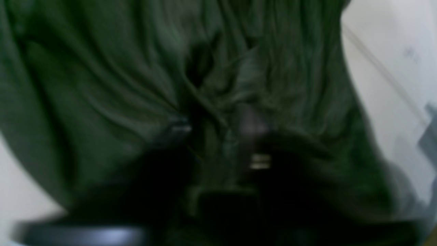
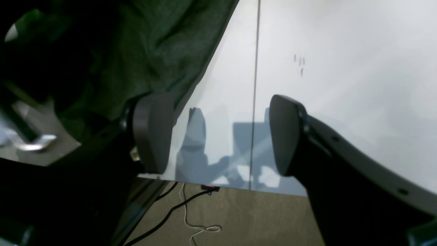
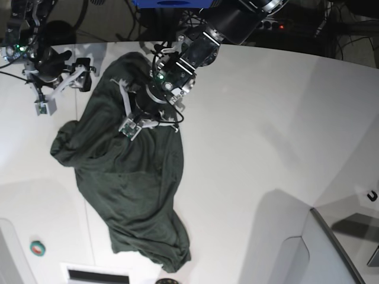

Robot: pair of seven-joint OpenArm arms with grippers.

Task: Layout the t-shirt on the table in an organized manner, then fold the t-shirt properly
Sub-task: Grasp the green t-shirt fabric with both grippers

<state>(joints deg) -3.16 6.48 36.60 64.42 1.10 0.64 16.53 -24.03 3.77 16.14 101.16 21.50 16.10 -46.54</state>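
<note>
Base view: crumpled t-shirt (image 3: 127,189) mid-table (image 3: 254,148), right half bare.

The table (image 3: 260,136) offers wide bare surface on the base view's right half. The t-shirt (image 3: 133,195) lies rumpled across the left half (folds raised). A grey angled panel (image 3: 334,251) blocks the lower right corner.

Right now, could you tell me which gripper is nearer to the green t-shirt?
Left. The left gripper is down on the t-shirt, with fabric bunched between its fingers. The right gripper hangs open beside the shirt's edge, over the table.
</note>
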